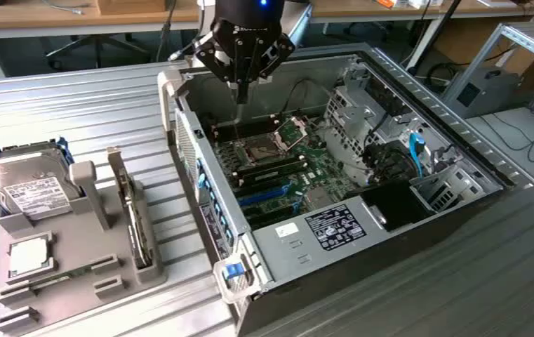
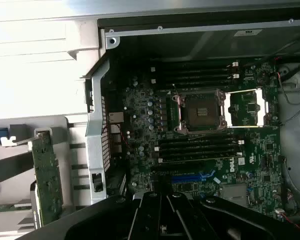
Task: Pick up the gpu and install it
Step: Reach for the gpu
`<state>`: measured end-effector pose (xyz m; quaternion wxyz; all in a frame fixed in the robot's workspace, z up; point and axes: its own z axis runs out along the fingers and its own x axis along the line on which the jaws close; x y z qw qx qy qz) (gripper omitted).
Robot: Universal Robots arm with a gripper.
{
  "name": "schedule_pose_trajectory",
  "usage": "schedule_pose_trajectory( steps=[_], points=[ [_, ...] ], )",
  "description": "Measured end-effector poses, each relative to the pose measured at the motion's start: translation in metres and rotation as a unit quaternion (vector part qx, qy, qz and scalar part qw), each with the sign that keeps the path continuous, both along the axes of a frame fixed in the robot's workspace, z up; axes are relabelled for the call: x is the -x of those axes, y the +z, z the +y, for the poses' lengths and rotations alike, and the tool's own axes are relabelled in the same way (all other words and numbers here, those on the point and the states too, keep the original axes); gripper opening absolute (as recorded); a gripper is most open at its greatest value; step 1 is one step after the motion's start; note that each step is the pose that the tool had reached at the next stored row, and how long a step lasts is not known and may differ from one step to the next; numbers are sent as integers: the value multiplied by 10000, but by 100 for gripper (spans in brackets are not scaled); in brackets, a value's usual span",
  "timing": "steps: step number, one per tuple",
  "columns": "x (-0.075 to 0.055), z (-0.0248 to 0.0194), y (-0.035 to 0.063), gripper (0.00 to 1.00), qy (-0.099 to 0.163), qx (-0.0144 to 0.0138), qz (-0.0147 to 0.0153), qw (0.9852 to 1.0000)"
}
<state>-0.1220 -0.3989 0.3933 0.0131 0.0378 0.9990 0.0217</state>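
Jaws over mobo (image 2: 200, 150), gpu (image 2: 46, 182) well apart — racked

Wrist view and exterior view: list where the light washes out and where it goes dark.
Wrist view: the slatted table beside the computer case is washed out to white, the motherboard lies dim, the gripper is a black mass. Exterior view: even light, soft sheen on the table, deep shadow around the black cover.
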Motion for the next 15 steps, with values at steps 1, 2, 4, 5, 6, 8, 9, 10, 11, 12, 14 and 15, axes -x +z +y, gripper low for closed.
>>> schedule_pose_trajectory(
  steps=[1,2,4,5,6,8,9,10,11,12,14,15],
  points=[
    [0,0,0,11,0,0,0,10000],
    [0,0,0,11,0,0,0,10000],
    [0,0,0,11,0,0,0,10000],
    [2,0,0,11,0,0,0,10000],
    [4,0,0,11,0,0,0,10000],
    [12,0,-1,11,0,0,0,10000],
    [16,0,-1,11,-1,0,0,10000],
    [19,0,-1,11,0,-1,0,10000],
    [26,0,-1,11,0,0,0,10000],
    [32,0,-1,11,0,0,0,10000],
    [43,0,0,11,1,0,0,10000],
    [48,0,0,11,0,0,0,10000]
  ],
)
